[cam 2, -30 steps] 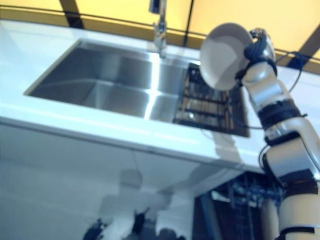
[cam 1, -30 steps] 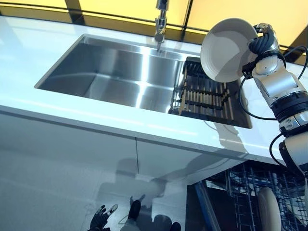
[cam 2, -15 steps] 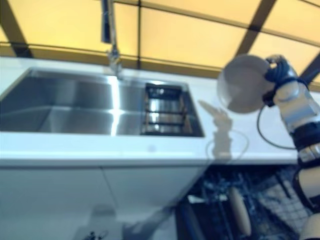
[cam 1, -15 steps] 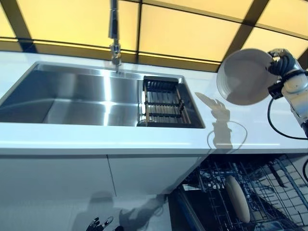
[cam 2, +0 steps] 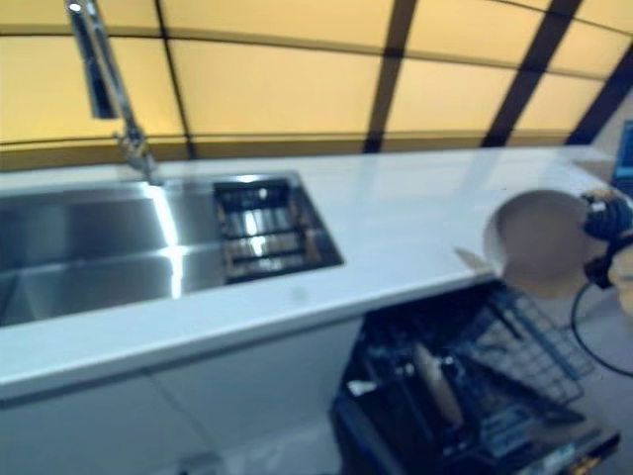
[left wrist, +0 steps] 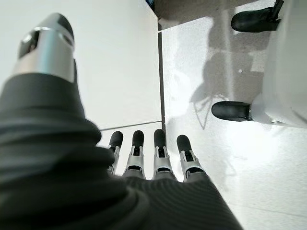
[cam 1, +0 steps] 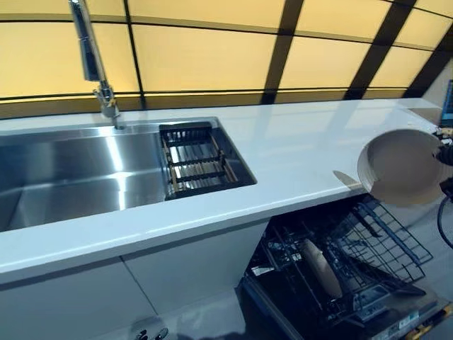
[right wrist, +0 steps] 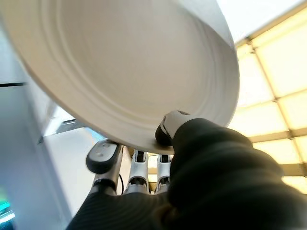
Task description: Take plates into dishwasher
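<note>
A white plate (cam 1: 402,167) hangs tilted at the counter's right end, just above the open dishwasher's lower rack (cam 1: 368,255). My right hand (cam 2: 605,220) holds it by the rim. In the right wrist view the plate (right wrist: 134,67) is pinched between the thumb (right wrist: 171,125) and the fingers (right wrist: 103,156) behind it. Another pale plate (cam 1: 322,268) stands on edge in the rack. My left hand (left wrist: 144,153) hangs low by the floor with straight fingers and holds nothing.
A white counter (cam 1: 283,152) runs across the view with a steel sink (cam 1: 71,177) at the left. A dark drying rack (cam 1: 197,159) sits in the sink and a tall tap (cam 1: 92,60) stands behind it. White cabinet fronts (cam 1: 141,290) lie under the counter.
The camera has swung to the right. My right hand has carried the plate from over the sink's drying rack, rightward, to beside the counter edge above the dishwasher rack.
</note>
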`<state>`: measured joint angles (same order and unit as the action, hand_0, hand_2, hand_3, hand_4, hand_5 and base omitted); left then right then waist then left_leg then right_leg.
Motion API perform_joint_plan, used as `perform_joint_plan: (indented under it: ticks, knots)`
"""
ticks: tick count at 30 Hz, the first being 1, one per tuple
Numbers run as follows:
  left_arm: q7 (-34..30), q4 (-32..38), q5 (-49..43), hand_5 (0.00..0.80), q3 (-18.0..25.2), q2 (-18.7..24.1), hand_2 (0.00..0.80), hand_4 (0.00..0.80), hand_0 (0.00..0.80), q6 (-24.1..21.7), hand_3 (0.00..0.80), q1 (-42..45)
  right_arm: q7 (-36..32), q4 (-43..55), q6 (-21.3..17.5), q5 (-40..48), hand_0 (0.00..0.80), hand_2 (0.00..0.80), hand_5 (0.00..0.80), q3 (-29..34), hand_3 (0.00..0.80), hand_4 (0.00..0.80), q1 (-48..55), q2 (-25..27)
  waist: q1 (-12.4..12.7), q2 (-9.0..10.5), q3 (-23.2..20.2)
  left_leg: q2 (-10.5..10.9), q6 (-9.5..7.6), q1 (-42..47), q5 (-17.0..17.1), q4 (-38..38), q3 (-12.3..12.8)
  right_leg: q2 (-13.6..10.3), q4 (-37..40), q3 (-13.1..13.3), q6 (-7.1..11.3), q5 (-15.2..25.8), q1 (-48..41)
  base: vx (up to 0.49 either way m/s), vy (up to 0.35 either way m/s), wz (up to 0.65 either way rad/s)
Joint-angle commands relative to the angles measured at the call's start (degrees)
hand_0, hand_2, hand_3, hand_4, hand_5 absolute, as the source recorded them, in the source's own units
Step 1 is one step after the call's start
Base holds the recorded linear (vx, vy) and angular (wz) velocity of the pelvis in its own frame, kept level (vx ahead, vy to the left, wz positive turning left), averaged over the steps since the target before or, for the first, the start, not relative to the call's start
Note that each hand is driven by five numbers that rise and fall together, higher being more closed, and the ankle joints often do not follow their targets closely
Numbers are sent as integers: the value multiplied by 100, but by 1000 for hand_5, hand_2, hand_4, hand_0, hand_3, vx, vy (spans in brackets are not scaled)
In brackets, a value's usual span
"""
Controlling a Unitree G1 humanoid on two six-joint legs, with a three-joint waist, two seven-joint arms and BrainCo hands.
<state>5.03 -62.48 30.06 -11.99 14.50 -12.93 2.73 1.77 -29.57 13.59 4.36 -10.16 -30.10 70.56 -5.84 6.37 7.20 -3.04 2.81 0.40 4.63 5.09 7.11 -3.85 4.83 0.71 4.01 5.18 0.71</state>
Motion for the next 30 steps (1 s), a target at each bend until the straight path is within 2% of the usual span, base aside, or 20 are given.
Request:
perform_joint_plan:
  ticks: [1,11,16,19,21,22,24,26,28,30]
  knots:
    - [60,-270,-17,0,137,97,0,0,0,-164,0,-371,238,105,-257,-250,800,800,800,374,800,800,-109,157,66,259,-33,179,-296,312,-583,-9,-8,-38,-61,154,360,378,183,-81,-17,-22]
    - [140,-310,-40,0,187,68,0,0,0,-174,0,-451,258,259,-383,-745,800,800,800,948,800,800,1000,-165,-148,154,-37,183,-282,288,-573,-9,104,-11,-40,240,367,405,260,-39,-12,-7]
    - [118,-339,-67,0,196,24,0,0,0,-191,0,-490,357,353,-559,-1137,800,800,800,963,800,800,1224,-383,-188,112,-48,191,-281,296,-583,-9,138,-5,-22,251,361,403,266,-16,-24,-5]
    - [104,-314,-73,0,192,-1,0,0,0,-192,0,-499,477,508,-523,-1535,800,800,800,919,800,800,1271,-527,-197,83,-45,201,-282,283,-587,-9,142,-1,-10,271,361,404,280,0,0,0]
    - [122,-303,-58,0,166,-28,0,0,0,-195,0,-526,755,564,-629,-2193,800,800,800,828,800,800,1295,-634,-202,55,-33,208,-284,266,-584,-9,145,2,-10,283,362,402,295,-18,-13,0]
    - [149,-286,-42,0,130,-43,0,0,0,-196,0,-545,1098,615,-669,-2847,800,800,800,688,800,800,1284,-671,-198,31,-13,216,-290,254,-587,-9,147,3,-11,284,366,400,311,-45,-21,0]
    - [168,-277,-37,0,103,-69,0,0,0,-214,0,-555,1529,737,-477,-3611,800,800,800,505,800,800,1295,-770,-187,-9,9,230,-303,224,-584,-9,139,3,-8,286,371,397,336,-43,-15,0]
    - [169,-268,-18,0,92,-67,0,0,0,-205,0,-555,1716,797,-333,-3924,800,800,800,409,800,800,1310,-867,-184,-29,14,242,-307,209,-584,-9,129,3,-6,288,378,398,347,0,0,0]
    - [211,-259,58,0,48,-115,0,0,0,-196,0,-568,2077,870,-29,-4546,800,800,800,186,800,800,1374,-1154,-164,-93,22,259,-316,185,-581,-9,110,-1,-1,287,379,386,357,0,0,0]
    - [232,-263,22,0,25,-154,0,0,0,-186,0,-582,2470,819,78,-4966,800,800,800,67,800,800,1443,-1364,-131,-129,16,275,-326,172,-583,-9,88,-9,7,268,380,382,357,0,0,0]
